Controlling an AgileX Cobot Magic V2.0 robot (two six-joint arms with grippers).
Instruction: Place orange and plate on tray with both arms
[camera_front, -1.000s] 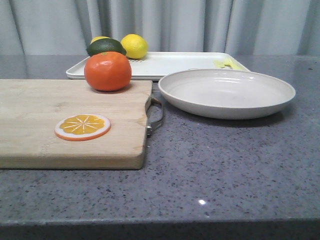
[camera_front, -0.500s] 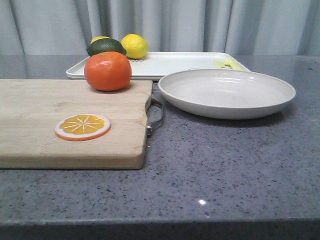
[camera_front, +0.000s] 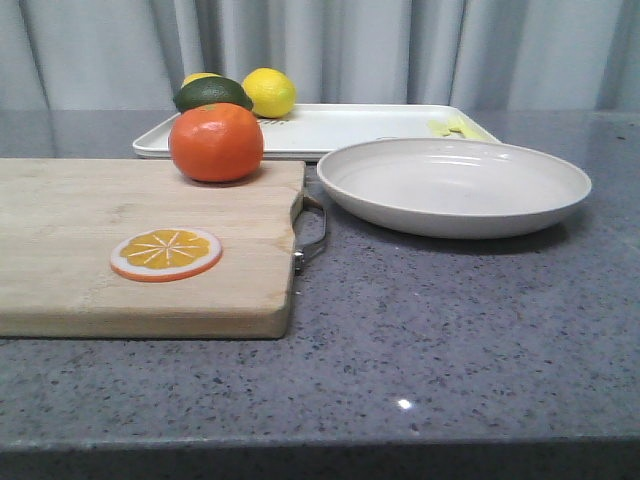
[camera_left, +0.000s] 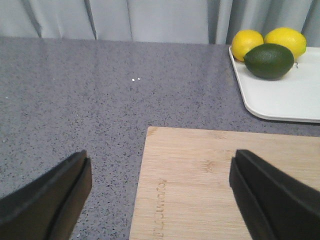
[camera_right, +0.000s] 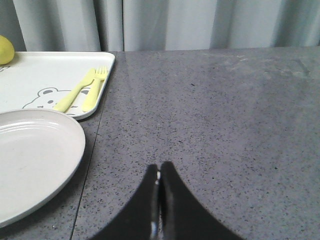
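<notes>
The orange (camera_front: 216, 142) stands on the far right part of a wooden cutting board (camera_front: 90, 250). The off-white plate (camera_front: 453, 186) lies on the counter to the board's right, also in the right wrist view (camera_right: 30, 160). The white tray (camera_front: 340, 127) lies behind both, and shows in the left wrist view (camera_left: 285, 95) and the right wrist view (camera_right: 45, 80). My left gripper (camera_left: 160, 192) is open and empty over the board's left end. My right gripper (camera_right: 159, 172) is shut and empty over bare counter, right of the plate. Neither gripper shows in the front view.
Two yellow lemons (camera_front: 268, 92) and a dark green avocado (camera_front: 212, 94) sit on the tray's left end. A yellow fork and spoon (camera_right: 82, 90) lie on its right end. An orange slice (camera_front: 166, 253) lies on the board. A grey curtain hangs behind the counter.
</notes>
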